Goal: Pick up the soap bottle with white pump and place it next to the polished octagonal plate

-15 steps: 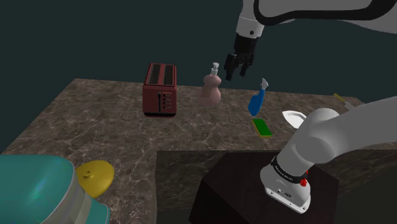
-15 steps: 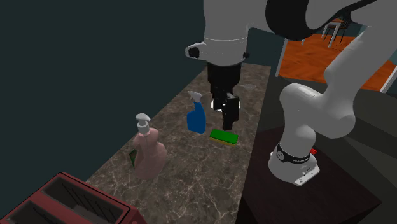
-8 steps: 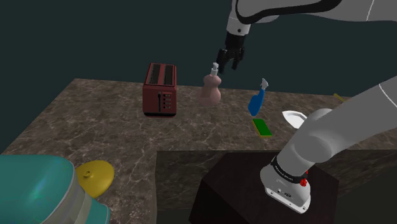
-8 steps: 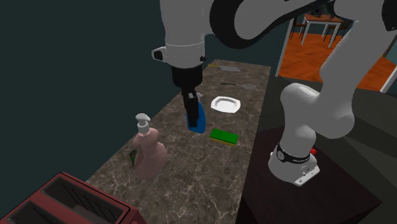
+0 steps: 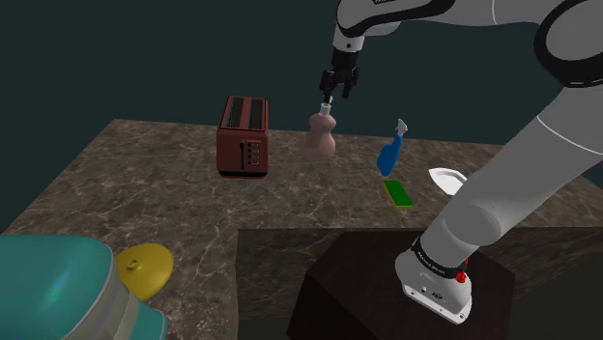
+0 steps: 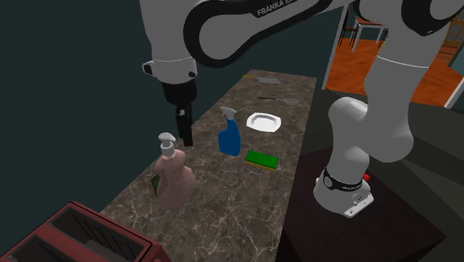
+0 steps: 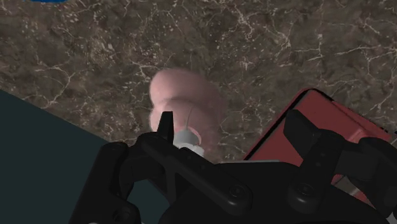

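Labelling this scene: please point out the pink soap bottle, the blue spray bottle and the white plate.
pink soap bottle point(image 6: 176, 187), second exterior view, lower body.
blue spray bottle point(image 6: 230, 140), second exterior view, blue body.
white plate point(image 6: 262, 122), second exterior view, bare middle.

White lettering reading "FRANKA E", cut off there, runs along a dark band of the arm point(image 6: 279, 9), above the hand point(image 6: 186, 138). No other writing is legible.

toaster point(image 6: 74, 237): cut by edge | pump point(image 7: 188, 137): partly behind claw point(image 7: 230, 119)
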Controlling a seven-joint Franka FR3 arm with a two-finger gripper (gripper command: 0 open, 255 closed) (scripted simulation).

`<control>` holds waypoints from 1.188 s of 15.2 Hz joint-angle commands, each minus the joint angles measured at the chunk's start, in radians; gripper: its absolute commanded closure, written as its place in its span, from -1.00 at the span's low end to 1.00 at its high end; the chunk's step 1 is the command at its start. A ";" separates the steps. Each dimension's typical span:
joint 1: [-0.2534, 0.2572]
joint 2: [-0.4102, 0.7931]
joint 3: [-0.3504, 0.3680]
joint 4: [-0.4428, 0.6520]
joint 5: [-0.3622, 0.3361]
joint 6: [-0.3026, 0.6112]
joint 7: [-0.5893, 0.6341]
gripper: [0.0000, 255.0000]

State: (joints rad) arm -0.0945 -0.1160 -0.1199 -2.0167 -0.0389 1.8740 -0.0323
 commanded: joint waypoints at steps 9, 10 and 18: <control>-0.034 0.237 -0.035 0.199 0.018 0.044 -0.060 -1.00; -0.034 0.239 -0.035 0.188 0.019 0.057 -0.060 -1.00; -0.035 0.250 -0.035 0.153 0.020 0.103 -0.061 -1.00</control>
State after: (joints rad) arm -0.1301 0.1334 -0.1553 -1.8636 -0.0189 1.9759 -0.0933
